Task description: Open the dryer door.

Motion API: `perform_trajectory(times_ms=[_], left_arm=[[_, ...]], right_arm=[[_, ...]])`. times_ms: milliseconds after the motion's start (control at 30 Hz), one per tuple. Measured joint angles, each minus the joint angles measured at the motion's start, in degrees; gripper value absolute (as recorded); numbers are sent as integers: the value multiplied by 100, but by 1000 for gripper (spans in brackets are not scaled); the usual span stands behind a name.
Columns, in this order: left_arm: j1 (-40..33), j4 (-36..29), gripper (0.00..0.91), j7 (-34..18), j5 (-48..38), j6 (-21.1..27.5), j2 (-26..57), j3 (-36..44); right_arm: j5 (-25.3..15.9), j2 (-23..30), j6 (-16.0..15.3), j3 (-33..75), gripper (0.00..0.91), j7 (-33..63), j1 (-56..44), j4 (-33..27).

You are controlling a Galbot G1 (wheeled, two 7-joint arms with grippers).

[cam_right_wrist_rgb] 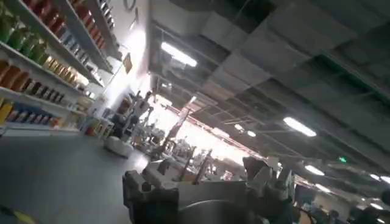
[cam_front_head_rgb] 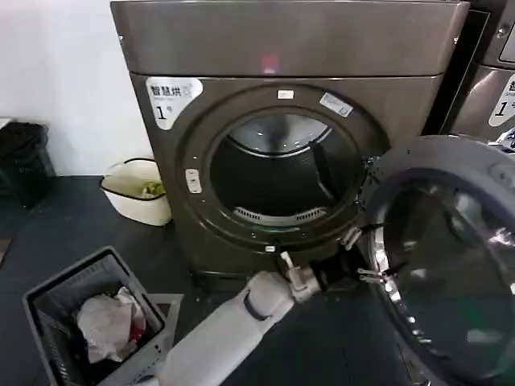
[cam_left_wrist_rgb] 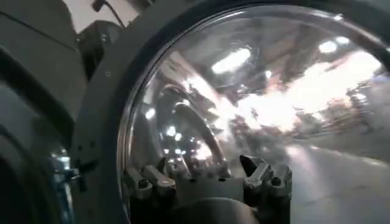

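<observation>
At the right side of the dryer [cam_front_head_rgb: 290, 145], the door [cam_front_head_rgb: 451, 265] hangs swung well out on its right-hand hinge, its inner face with the grey-blue rim turned toward the head camera and the drum mouth fully exposed. The machine stands on the floor against the back wall; a white tub [cam_front_head_rgb: 138, 190] sits on the floor just beside its left side, and a grey basket [cam_front_head_rgb: 60, 299] of laundry lies nearer the floor's front-left corner.

The left end effector [cam_front_head_rgb: 364, 257] reaches in from below on its white arm and sits at the door's lower hinge side, touching or just beside the rim. In the left wrist view the left end effector [cam_left_wrist_rgb: 207, 179] has its fingers spread moderately, with the bulging glass directly ahead of them; they look parted rather than clamped on anything, though whether a fingertip hooks the rim I cannot tell.

The door looks rigid and fairly heavy, turning only about its hinge; the glass and chrome ring seem slick, so the plastic rim at the free edge is the better hold.

The right end effector [cam_right_wrist_rgb: 207, 195] is raised clear and idle, fingers apart and holding nothing.
</observation>
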Motion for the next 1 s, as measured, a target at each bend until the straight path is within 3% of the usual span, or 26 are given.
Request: perform_trajectory(times_ms=[500,1000], left_arm=[[-531,840,907,2,31,6,-698,219],[-570,914,907,20,63,44,-794,256]], right_arm=[[171,0,-16,210,907,-18,-28,-20],[174,0,-68,202,907,-48,38,-29]])
